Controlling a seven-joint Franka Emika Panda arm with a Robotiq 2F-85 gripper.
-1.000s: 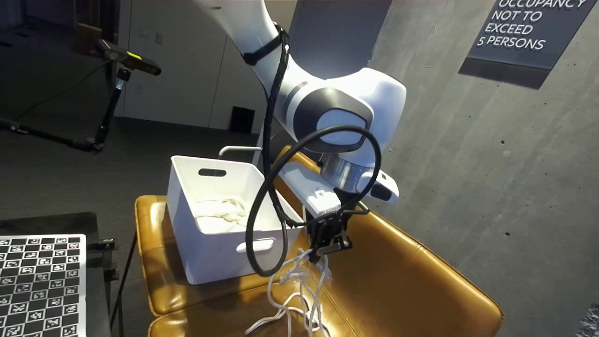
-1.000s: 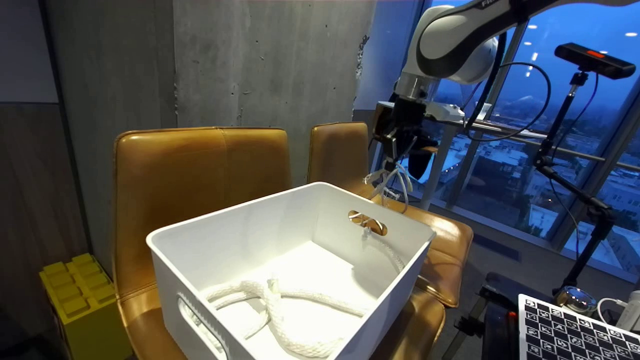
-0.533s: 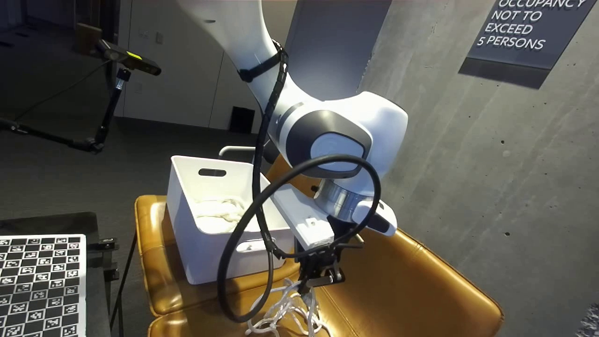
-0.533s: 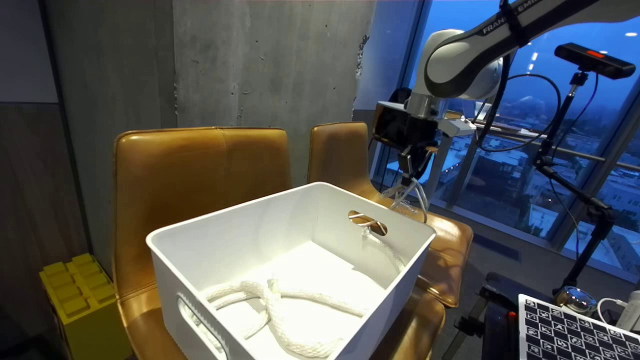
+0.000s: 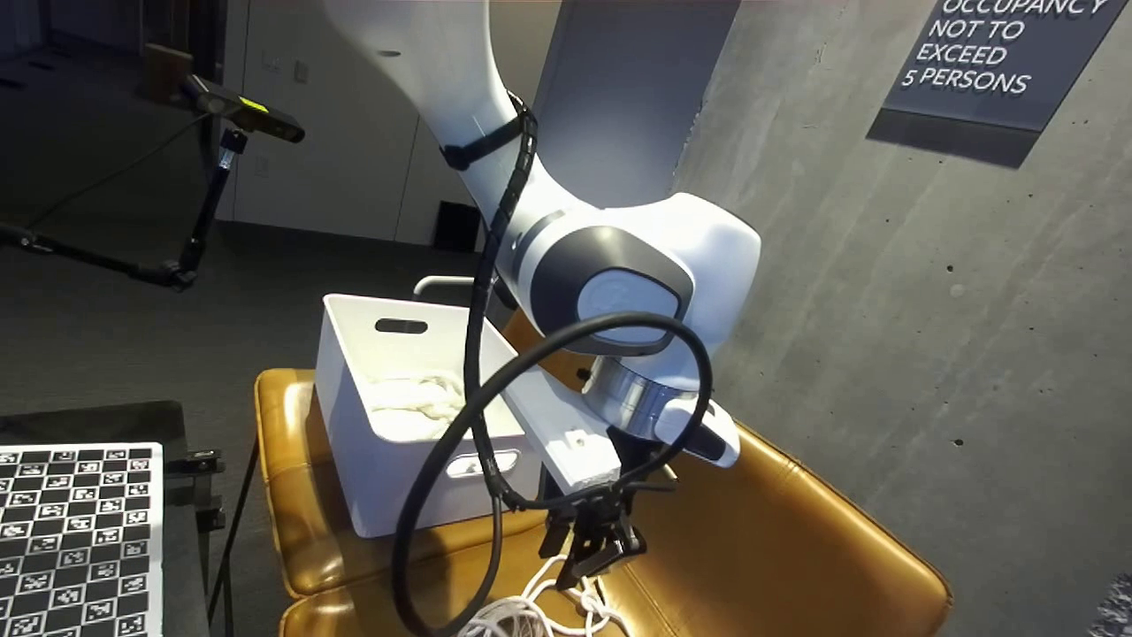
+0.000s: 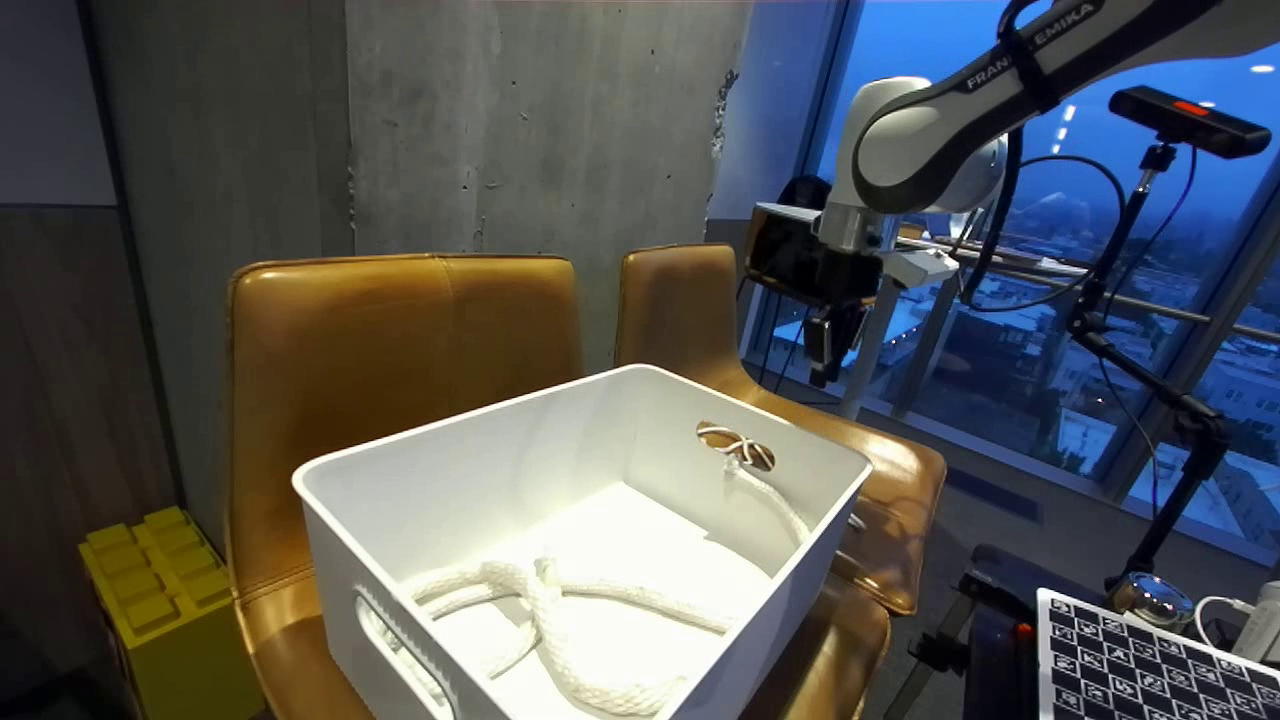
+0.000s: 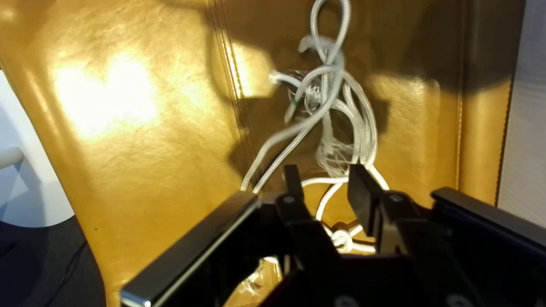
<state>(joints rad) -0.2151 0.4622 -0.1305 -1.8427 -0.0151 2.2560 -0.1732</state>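
Note:
My gripper (image 7: 325, 172) is open above the tan leather chair (image 7: 170, 179), its two black fingers apart with nothing gripped. Below them a tangle of thin white cord (image 7: 362, 136) with frayed strands lies on the seat, slightly blurred at its upper part. A knot (image 7: 341, 239) of the cord shows through the gap between the fingers. In an exterior view the gripper (image 5: 557, 568) hangs just over the cord (image 5: 522, 610), partly cut off by the lower frame edge. The gripper (image 6: 822, 380) also appears behind the white bin in an exterior view, where the bin hides most of the cord.
A white bin (image 6: 480, 440) with handle slots stands beside the gripper on the joined tan seats. Thick white rope (image 6: 545, 600) lies in it. The chair backrest (image 5: 796, 522) and concrete wall (image 5: 884, 310) rise on one side. A checkered board (image 5: 80, 531) and camera stand (image 6: 1140, 230) are nearby.
The arm has come down toward the seat. The fingers have parted and the white cord that hung from them has dropped onto the chair. The bin has stayed put.

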